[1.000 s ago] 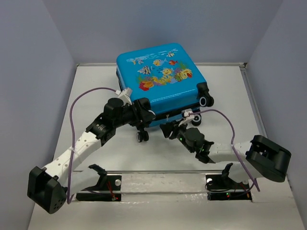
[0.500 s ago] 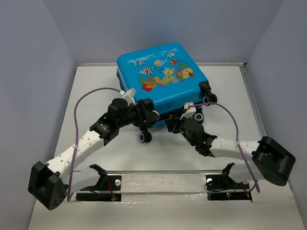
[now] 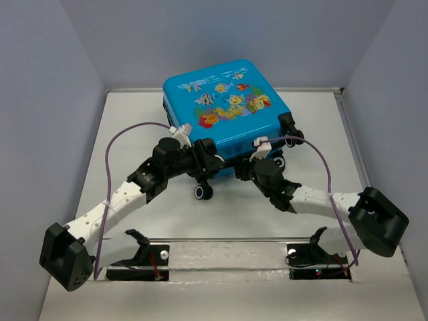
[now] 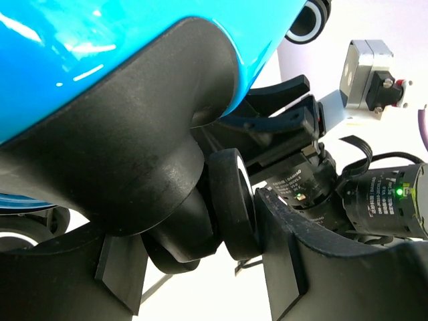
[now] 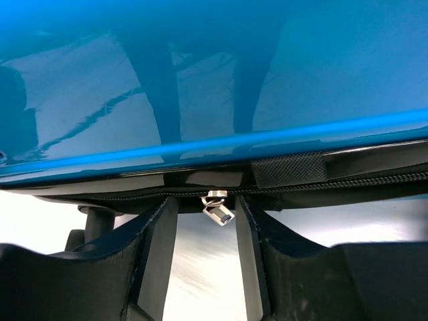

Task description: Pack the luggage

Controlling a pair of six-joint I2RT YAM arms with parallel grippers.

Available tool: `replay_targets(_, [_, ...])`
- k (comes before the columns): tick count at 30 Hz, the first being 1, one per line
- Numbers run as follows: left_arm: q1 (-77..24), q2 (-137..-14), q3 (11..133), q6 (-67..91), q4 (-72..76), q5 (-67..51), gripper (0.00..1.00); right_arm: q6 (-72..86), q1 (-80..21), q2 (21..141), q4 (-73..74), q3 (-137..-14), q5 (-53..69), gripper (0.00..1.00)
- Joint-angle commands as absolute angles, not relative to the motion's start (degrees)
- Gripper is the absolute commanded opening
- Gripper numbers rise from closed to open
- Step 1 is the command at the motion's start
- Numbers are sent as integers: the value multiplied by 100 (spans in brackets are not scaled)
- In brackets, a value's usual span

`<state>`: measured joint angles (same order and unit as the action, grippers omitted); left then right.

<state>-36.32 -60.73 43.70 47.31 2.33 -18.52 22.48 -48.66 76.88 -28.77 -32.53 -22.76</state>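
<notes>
The luggage (image 3: 227,110), a bright blue suitcase with a fish print on top, lies flat at the back middle of the table. My left gripper (image 3: 206,164) is at its near-left corner. In the left wrist view the left gripper (image 4: 200,234) is shut on the black caster wheel (image 4: 231,200), whose rim presses on the right finger (image 4: 287,267). My right gripper (image 3: 245,167) is against the near edge. The right gripper (image 5: 205,207) stands open there, with the small silver zipper pull (image 5: 218,210) hanging untouched between its fingers below the black zipper line (image 5: 348,179).
Grey walls stand on three sides, with a raised table rim (image 3: 314,89) behind the luggage. Two more wheels (image 3: 289,127) stick out at its right corner. The right arm's wrist (image 4: 374,194) sits close beside the held wheel. Arm mounts (image 3: 147,257) line the near edge.
My right gripper has moved slightly forward and right at the luggage's near edge. The left gripper and the wheel have shifted slightly right.
</notes>
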Motion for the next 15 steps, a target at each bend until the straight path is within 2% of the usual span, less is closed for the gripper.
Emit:
replay_targets(1, [-3885,-5871,4931,3806,2127,-2505,6,2101,-4729,7769,-2769,-3463,-2452,39])
replay_targets(5, [-3911,-5880,4939,3797,2127,-2487,6,2162,-4729,7822,-2707,-3454,-2557,29])
replay_targets(10, [-3920,-5889,4975,3779,2127,-2496,6,2127,-4729,7761,-2707,-3375,-2812,23])
replay_targets(13, [-3920,-5915,4992,3771,2127,-2505,6,2083,-4729,7752,-2707,-3375,-2795,8])
replay_targets(15, [-3929,-5959,5010,3771,2127,-2505,6,2066,-4729,7769,-2707,-3392,-2725,7])
